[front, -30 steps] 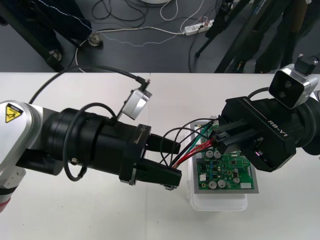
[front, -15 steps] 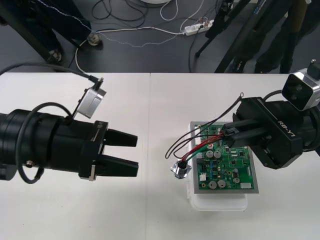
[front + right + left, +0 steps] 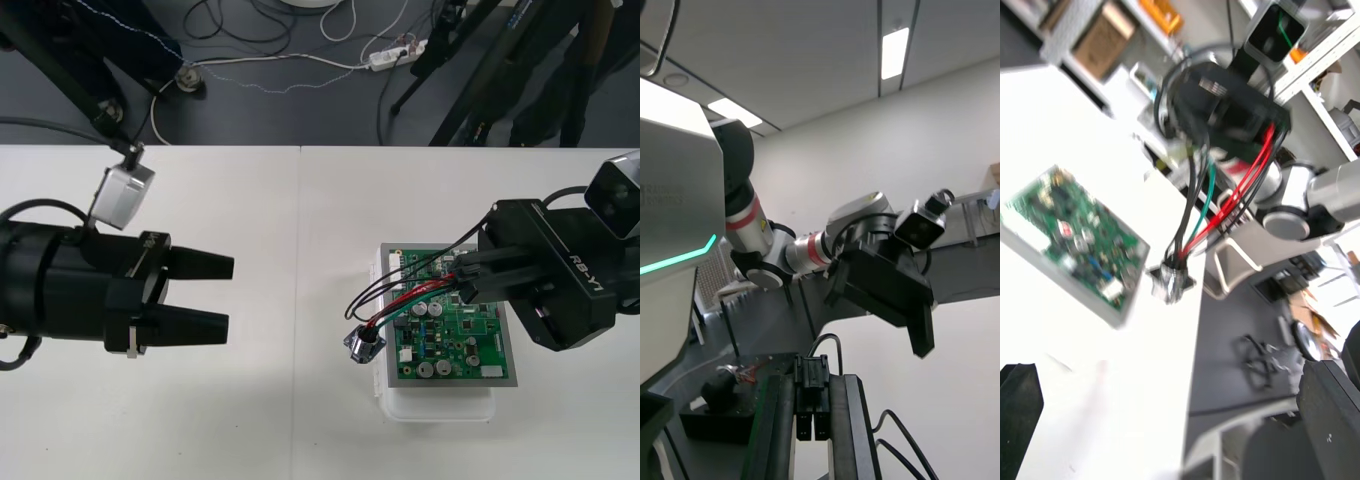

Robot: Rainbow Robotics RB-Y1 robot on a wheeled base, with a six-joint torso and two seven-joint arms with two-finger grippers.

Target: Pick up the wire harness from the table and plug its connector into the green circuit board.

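The pale surface point(image 3: 300, 220) ends at a strip of dark floor point(image 3: 300, 115) strewn with cables point(image 3: 270, 60). Over the green circuit board point(image 3: 455, 340) on its white base point(image 3: 435, 408) the right gripper point(image 3: 463, 282) pinches the harness's black plug point(image 3: 811, 397), plain in the right wrist view, while the wires point(image 3: 410, 297) trail to the metal socket point(image 3: 362, 343) beside the board's left edge. The left gripper point(image 3: 230, 294) hovers well apart, fingers wide

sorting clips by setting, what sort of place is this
Probably a robotics lab or test bench: a plain light table with a green circuit board, a right tool holding a wire harness over it, an open left tool nearby, and a power strip on the dark floor.
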